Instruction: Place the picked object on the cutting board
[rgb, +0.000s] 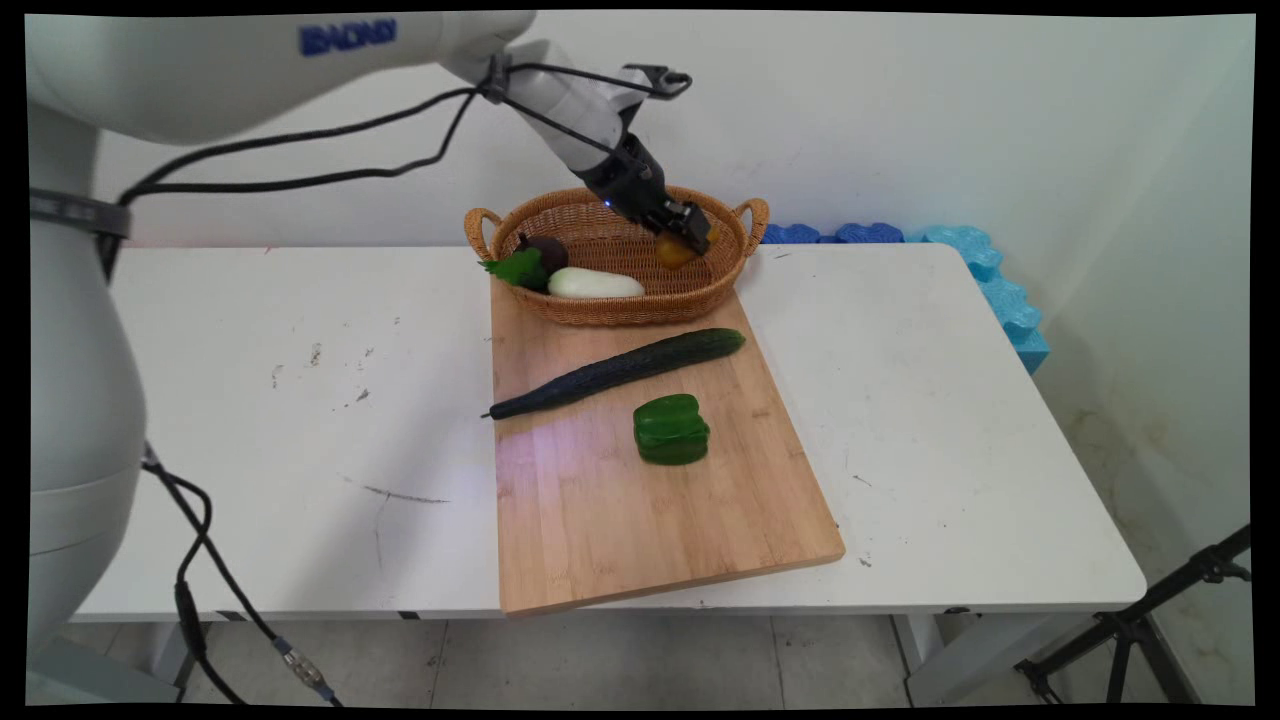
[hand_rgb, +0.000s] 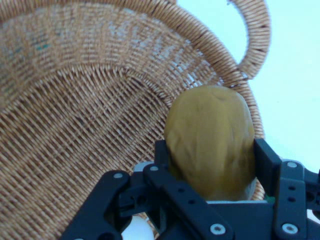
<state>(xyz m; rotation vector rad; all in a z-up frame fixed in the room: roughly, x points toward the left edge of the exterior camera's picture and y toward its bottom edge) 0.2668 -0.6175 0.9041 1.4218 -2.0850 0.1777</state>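
Clamping a potato (hand_rgb: 209, 142), tool (rgb: 688, 232) hangs inside basket (rgb: 600, 305) near its right rim; cucumber (rgb: 620, 371) lies on board (rgb: 600, 500) below.

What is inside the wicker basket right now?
In the wicker basket: a white eggplant, a dark purple vegetable beside green leaves, and a yellow-brown potato-like item clamped in the gripper. The near wall hides the basket's floor.

In the main view, the tool (rgb: 690, 228) covers most of the mustard-yellow rounded vegetable (rgb: 673, 252). In the hand view, the tool's black linkage hides its lower end. The oval woven wicker basket (hand_rgb: 75, 125) runs past the frame's left edge.
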